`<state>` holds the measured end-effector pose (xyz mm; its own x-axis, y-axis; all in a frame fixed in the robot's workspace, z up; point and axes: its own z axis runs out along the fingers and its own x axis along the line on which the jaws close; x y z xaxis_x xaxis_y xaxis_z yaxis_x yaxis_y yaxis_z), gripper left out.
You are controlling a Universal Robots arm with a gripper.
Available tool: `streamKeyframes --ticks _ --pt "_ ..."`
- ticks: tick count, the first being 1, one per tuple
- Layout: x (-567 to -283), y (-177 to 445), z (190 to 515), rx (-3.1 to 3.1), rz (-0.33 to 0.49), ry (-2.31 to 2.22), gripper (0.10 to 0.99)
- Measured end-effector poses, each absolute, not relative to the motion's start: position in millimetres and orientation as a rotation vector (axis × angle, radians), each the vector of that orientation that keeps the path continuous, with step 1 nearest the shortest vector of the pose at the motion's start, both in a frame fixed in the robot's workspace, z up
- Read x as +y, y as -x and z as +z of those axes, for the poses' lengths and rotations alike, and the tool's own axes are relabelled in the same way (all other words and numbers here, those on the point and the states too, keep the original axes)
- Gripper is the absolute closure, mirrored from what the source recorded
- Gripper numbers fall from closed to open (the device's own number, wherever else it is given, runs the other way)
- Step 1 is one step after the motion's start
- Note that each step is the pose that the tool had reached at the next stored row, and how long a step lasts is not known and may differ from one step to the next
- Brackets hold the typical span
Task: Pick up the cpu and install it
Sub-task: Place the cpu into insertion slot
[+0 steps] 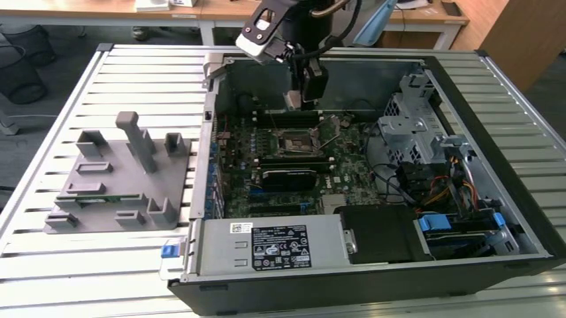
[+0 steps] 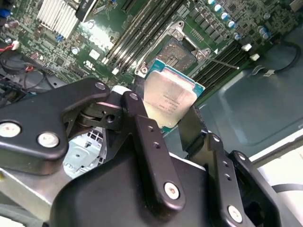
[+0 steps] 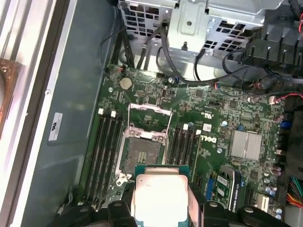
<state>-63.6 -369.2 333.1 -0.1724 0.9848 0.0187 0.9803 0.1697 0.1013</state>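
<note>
Leftmost in the exterior view, a grey holder (image 1: 115,179) stands on the slatted table (image 1: 53,265) beside the open computer case (image 1: 354,291). Further right, the gripper (image 1: 301,99) hangs above the motherboard (image 1: 349,156), its fingers (image 2: 142,123) pinching the cpu (image 2: 170,94) by two edges, near the empty socket (image 1: 296,140).

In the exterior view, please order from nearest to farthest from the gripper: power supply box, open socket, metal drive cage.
1. Open socket, nearly under the gripper holding the cpu.
2. Metal drive cage, exterior view's right.
3. Power supply box, in the foreground.
</note>
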Motion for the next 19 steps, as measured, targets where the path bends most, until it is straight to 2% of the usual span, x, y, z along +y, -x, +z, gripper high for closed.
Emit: streamKeyframes --ticks 19 --pt "-354.6 63.6 309.1 2.318 0.137 -2.036 0.557"
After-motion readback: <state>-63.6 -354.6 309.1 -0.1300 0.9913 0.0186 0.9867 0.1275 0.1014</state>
